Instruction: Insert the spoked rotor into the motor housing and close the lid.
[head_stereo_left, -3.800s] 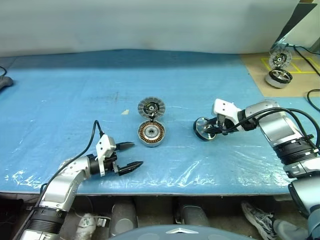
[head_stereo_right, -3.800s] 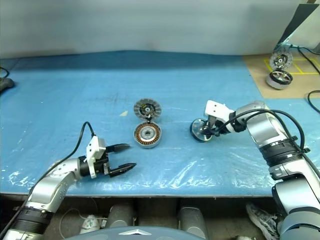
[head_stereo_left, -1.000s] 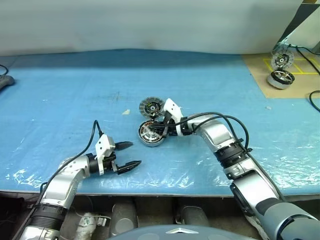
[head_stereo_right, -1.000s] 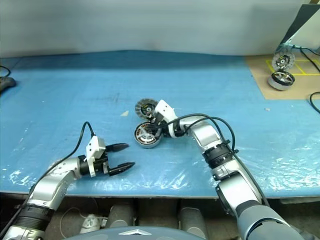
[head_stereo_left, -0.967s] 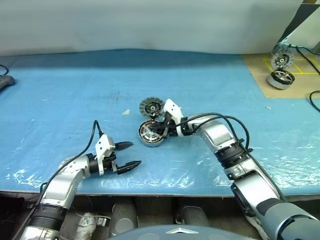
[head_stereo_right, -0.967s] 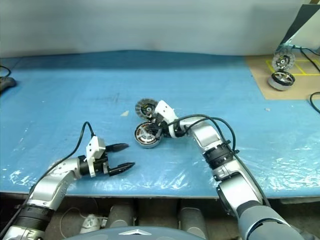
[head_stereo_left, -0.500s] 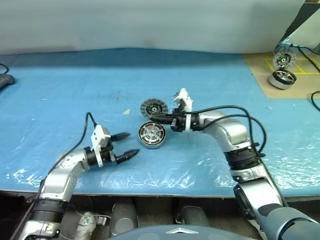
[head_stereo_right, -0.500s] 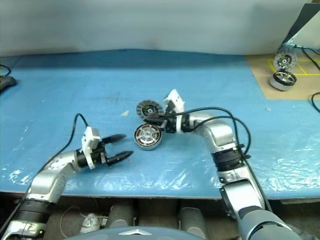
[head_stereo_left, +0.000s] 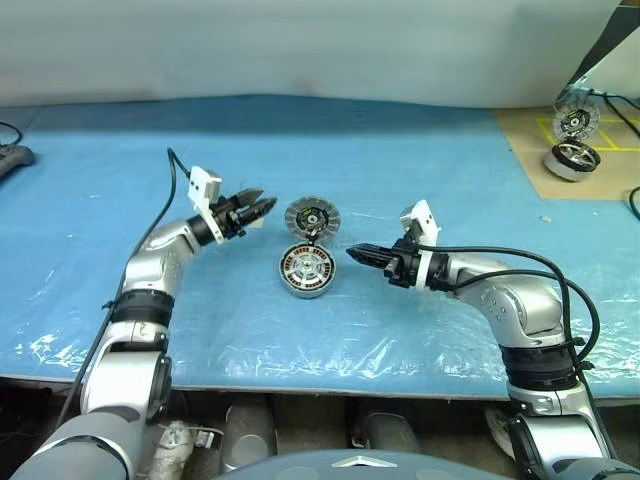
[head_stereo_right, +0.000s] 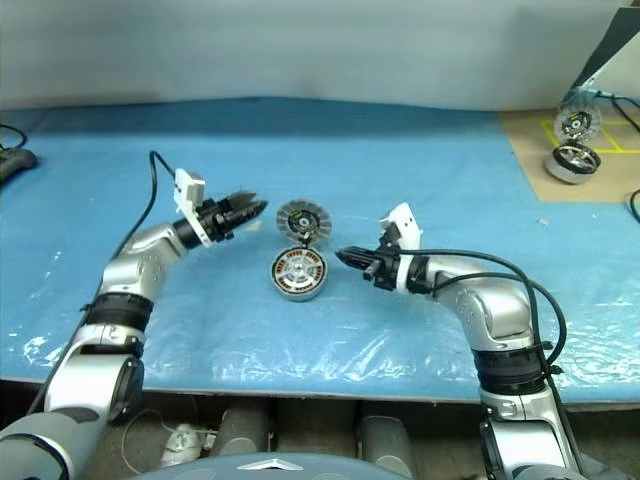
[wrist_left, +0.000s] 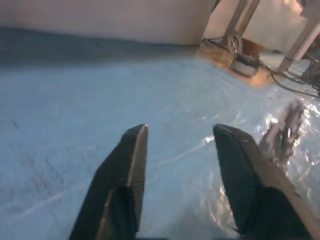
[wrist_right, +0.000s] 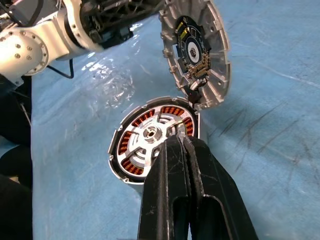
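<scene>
You are working over a blue plastic-covered desk (head_stereo_left: 420, 170) with a pale wall behind it. In the head views, the motor housing (head_stereo_left: 305, 272) is lying near the middle of the desk, and the spoked rotor (wrist_right: 150, 137) is already sitting inside it. The lid (head_stereo_left: 312, 218) is standing propped at the housing's far edge, segmented face toward you. The left gripper (head_stereo_left: 256, 208) is hovering just left of the lid, its jaws narrowly parted and empty. The right gripper (head_stereo_left: 361, 254) is pointing at the housing from its right, jaws pressed together on nothing.

In the left wrist view, the two black fingers (wrist_left: 125, 170) are showing a clear gap with blue desk between them.

In the right wrist view, the copper windings are ringing the seated rotor, and the lid is leaning over the housing's rim. Judging by the metal, the lid is looking stiff, fairly heavy and slick; you would do best pinching its outer rim, clear of the exposed inner face.
</scene>
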